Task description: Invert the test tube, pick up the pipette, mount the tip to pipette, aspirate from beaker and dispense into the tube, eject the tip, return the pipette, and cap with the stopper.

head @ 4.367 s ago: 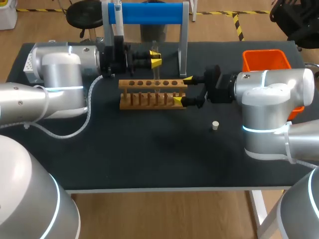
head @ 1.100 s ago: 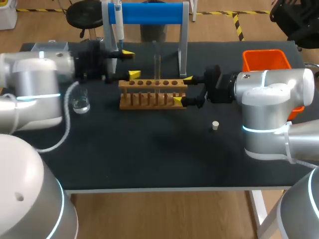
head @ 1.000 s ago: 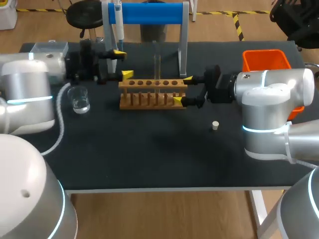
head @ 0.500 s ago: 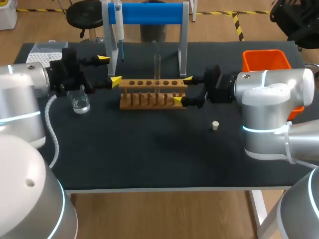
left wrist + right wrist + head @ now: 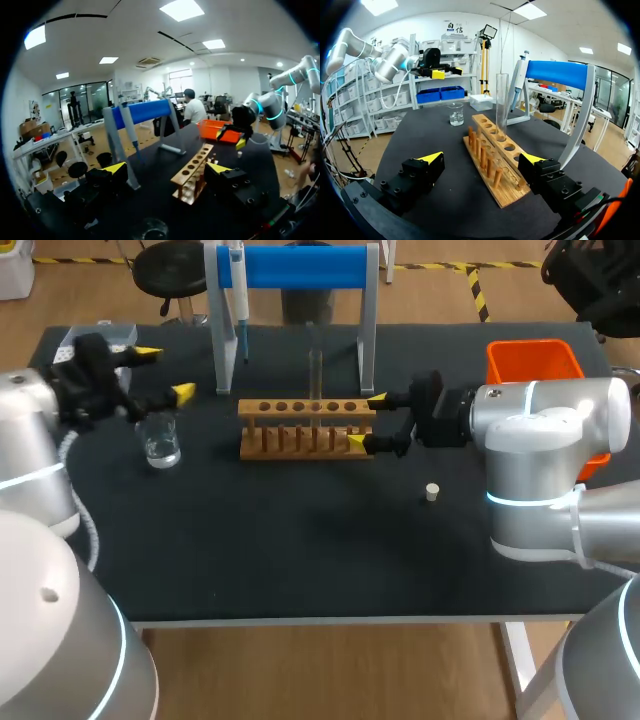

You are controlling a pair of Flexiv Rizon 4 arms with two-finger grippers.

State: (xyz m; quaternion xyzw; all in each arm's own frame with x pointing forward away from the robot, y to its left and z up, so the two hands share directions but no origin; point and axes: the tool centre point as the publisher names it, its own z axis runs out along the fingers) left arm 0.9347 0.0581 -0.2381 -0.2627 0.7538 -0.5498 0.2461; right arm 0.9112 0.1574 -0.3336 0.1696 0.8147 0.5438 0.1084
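My left gripper (image 5: 165, 373), fingers apart and empty, has drawn back from the rack (image 5: 300, 430) to upper left by the beaker (image 5: 160, 445); tube (image 5: 315, 375) upright at centre, so pipette (image 5: 240, 300) comes next; right gripper (image 5: 367, 421) spread at the rack's end

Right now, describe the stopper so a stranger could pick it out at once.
Start at the long wooden test-tube rack in the middle of the black table. Go past its right end and nearer the robot. The small cream-white stopper stands alone on bare tabletop, the only pale plug there.
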